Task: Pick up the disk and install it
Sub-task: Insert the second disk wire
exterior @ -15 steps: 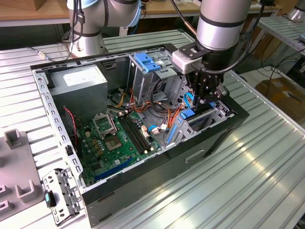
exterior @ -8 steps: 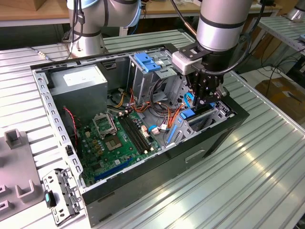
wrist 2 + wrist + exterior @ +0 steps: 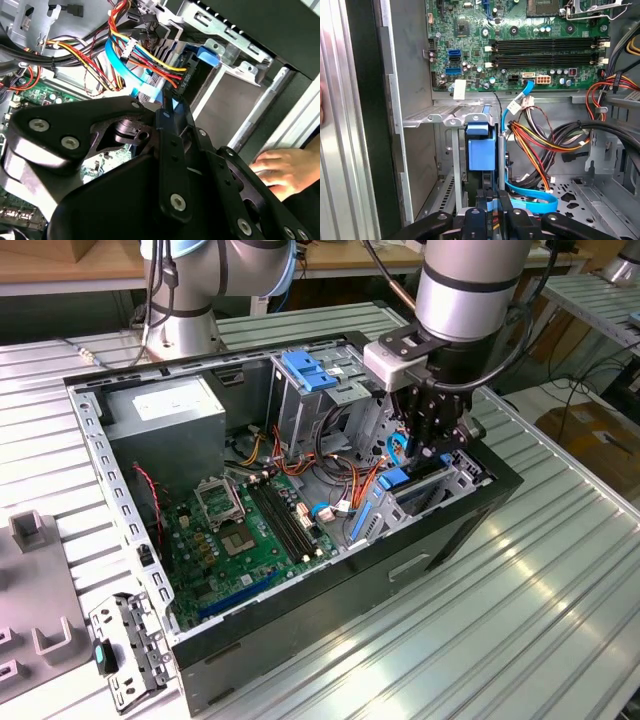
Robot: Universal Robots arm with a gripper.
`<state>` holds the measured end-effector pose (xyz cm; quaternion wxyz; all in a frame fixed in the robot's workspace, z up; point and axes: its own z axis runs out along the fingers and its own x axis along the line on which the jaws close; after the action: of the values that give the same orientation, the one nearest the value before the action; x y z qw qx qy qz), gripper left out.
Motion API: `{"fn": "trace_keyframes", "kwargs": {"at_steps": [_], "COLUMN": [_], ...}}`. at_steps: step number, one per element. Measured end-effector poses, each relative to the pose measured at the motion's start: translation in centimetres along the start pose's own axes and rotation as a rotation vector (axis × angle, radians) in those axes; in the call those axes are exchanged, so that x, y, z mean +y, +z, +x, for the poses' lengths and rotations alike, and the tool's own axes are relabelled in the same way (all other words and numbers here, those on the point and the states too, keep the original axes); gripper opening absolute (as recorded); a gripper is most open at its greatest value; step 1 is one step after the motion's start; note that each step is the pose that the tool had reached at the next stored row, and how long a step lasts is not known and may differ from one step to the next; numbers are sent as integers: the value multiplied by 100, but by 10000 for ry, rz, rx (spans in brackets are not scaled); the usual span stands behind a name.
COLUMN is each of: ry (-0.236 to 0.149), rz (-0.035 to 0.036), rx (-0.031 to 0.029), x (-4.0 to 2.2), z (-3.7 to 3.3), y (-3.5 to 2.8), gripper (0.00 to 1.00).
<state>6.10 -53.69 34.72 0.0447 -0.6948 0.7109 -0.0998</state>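
A black robot gripper reaches down inside an open black computer case, fingers slightly apart. Just below it, the blue-railed rectangular disk sits upright in the grey metal drive bay. A person's hand rests nearby.

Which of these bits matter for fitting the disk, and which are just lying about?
Job: gripper, disk, metal drive bay.
Lying about: motherboard, grey power supply, loose bracket, a person's hand.

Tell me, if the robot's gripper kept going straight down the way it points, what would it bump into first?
Probably the disk, standing in its bay right under the gripper; the depth between them is hard to judge.
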Motion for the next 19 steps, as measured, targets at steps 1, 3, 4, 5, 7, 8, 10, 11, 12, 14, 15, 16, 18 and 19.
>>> {"fn": "trace_keyframes", "kwargs": {"at_steps": [1, 3, 4, 5, 7, 8, 10, 11, 12, 14, 15, 16, 18, 19], "ry": [-1, 1, 1, 1, 1, 1, 3, 4, 3, 5, 5, 6, 7, 7], "rz": [4, 15, 17, 18, 19, 20, 21, 21, 20, 20, 20, 20, 20, 20], "rx": [1, 0, 1, 0, 1, 1, -8, -10, -10, -13, -15, -19, -23, -27], "x": [-5, -13, -17, -21, -28, -29, -30, -30, -30, -30, -30, -30, -30, -30], "z": [1, 5, 6, 7, 10, 10, 10, 10, 11, 11, 11, 11, 11, 11], "y": [-20, -63, -80, -99, -132, -139, -144, -144, -145, -145, -145, -145, -146, -145], "gripper": [24, 24, 24, 24, 24, 24, 24, 24, 24, 15, 11, 11, 11, 11]}}
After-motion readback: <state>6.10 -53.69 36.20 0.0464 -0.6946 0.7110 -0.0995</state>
